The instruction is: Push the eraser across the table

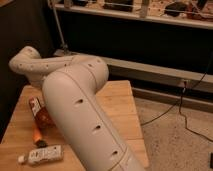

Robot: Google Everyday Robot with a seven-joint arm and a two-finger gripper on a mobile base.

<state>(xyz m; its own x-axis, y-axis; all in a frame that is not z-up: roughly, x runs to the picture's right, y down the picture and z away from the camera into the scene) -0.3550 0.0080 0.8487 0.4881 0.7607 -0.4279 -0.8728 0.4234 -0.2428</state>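
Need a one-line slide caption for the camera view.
White robot arm folds over the wooden table, hiding its shut gripper behind the forearm; a white bottle lies near the front edge.

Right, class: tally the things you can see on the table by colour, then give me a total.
Red: 1, the bowl
Red and white: 1, the pack
Orange: 1, the stick
White: 1, the tube
Total: 4 in view on the table. The arm covers part of the top, and the gripper is hidden behind it.
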